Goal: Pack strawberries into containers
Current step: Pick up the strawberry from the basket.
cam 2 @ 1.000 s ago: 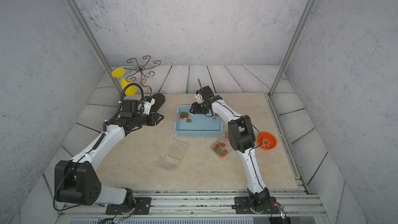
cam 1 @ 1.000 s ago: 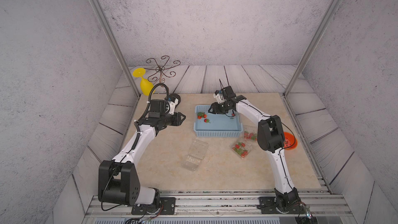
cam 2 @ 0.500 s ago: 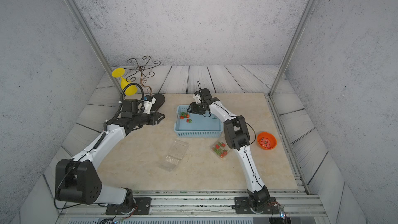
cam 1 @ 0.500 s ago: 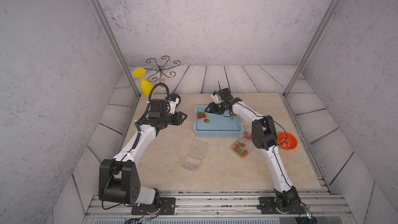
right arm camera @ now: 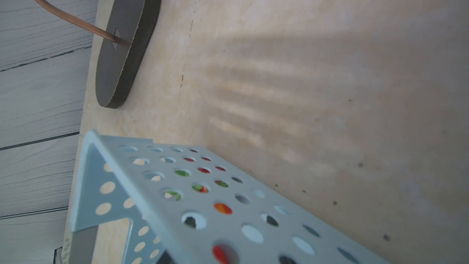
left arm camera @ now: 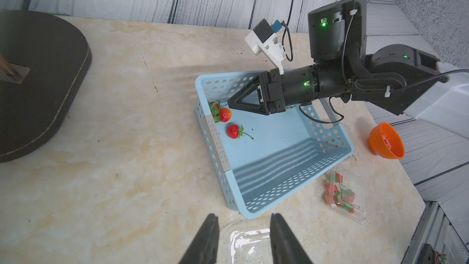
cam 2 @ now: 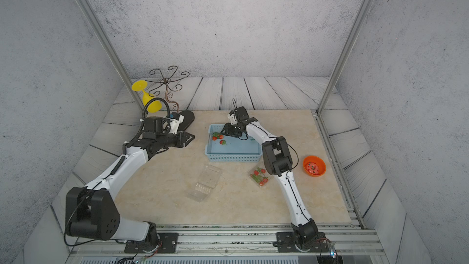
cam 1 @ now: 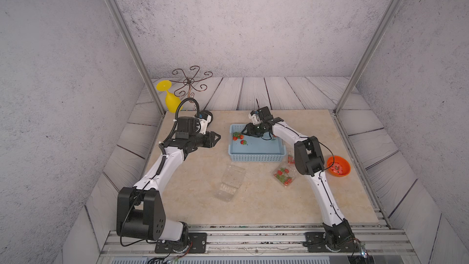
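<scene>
In both top views the right hand (cam 1: 246,131) reaches low into the blue basket (cam 1: 256,158) at the strawberries (cam 1: 238,136) near its far corner. Hemmed in by the wall, a berry could slip away or get crushed. An open container (cam 1: 231,182) lies empty on the bench (cam 1: 193,199), and a second container (cam 1: 284,175) holds several berries. The left wrist view shows the left hand (left arm camera: 243,216) slightly parted and empty; the right hand is side-on there, so I cannot tell its spread. The right wrist view shows the basket's perforated wall.
</scene>
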### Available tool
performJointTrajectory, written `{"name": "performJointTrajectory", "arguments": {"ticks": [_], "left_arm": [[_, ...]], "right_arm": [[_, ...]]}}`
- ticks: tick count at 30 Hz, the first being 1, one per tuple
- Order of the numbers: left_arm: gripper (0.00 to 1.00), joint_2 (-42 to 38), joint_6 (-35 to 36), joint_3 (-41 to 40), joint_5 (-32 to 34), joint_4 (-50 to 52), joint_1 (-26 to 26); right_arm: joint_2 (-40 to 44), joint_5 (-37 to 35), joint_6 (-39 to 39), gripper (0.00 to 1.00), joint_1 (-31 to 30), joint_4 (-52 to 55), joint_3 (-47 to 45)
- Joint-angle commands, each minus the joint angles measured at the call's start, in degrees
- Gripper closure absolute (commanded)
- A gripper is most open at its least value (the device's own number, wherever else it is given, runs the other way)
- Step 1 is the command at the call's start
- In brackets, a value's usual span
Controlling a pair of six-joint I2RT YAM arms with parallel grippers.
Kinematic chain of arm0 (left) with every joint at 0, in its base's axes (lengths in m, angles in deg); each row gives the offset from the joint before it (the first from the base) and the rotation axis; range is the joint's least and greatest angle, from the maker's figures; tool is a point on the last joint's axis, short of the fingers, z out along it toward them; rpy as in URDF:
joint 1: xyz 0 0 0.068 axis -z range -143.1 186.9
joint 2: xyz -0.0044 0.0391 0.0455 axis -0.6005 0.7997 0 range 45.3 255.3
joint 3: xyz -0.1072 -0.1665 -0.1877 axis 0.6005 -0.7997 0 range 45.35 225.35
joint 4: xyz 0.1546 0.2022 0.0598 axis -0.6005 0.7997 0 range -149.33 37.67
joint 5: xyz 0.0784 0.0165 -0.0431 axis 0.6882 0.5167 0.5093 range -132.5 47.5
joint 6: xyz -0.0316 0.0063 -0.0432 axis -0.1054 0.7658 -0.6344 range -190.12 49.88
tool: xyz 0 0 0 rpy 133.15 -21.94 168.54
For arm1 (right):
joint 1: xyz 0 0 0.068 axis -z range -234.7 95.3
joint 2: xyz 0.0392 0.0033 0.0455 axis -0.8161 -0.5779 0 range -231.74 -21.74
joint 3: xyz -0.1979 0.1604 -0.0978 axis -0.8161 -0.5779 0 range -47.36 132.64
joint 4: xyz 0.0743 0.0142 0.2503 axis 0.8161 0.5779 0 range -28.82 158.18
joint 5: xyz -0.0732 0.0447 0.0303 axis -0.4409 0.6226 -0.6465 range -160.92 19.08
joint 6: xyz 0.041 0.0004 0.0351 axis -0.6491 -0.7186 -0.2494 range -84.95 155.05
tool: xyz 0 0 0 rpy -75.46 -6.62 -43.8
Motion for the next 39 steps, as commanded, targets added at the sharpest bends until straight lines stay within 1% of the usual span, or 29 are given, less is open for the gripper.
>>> {"name": "performJointTrajectory", "arguments": {"ticks": [1, 8, 11, 15, 21, 35, 39], "left_arm": [[0.62, 0.2, 0.4, -0.6, -0.7, -0.5, -0.1], [0.62, 0.1, 0.4, -0.6, -0.7, -0.4, -0.1], [0.62, 0.2, 0.4, -0.6, -0.8, -0.5, -0.1], [0.62, 0.2, 0.3, -0.7, -0.9, -0.6, -0.1], [0.62, -0.1, 0.2, -0.8, -1.0, -0.6, -0.1], [0.62, -0.9, 0.2, -1.0, -1.2, -0.6, -0.1], [0.62, -0.9, 0.2, -0.9, -1.2, -0.6, -0.1]], "right_arm": [[-3.5, 0.6, -0.8, 0.55, 0.2, -0.6, 2.4], [-5.0, 1.0, -1.8, 0.59, 0.2, -1.2, 3.9], [-5.0, 1.2, -2.6, 0.63, 0.2, -2.0, 3.9], [-5.1, 1.9, -4.8, 0.68, 0.2, -4.6, 3.5], [-4.8, 2.8, -8.6, 0.72, 0.2, -9.2, 2.4], [-5.8, 2.9, -8.6, 0.82, 0.2, -8.4, 2.9], [-6.1, 2.8, -8.5, 0.89, 0.2, -8.0, 4.0]]}}
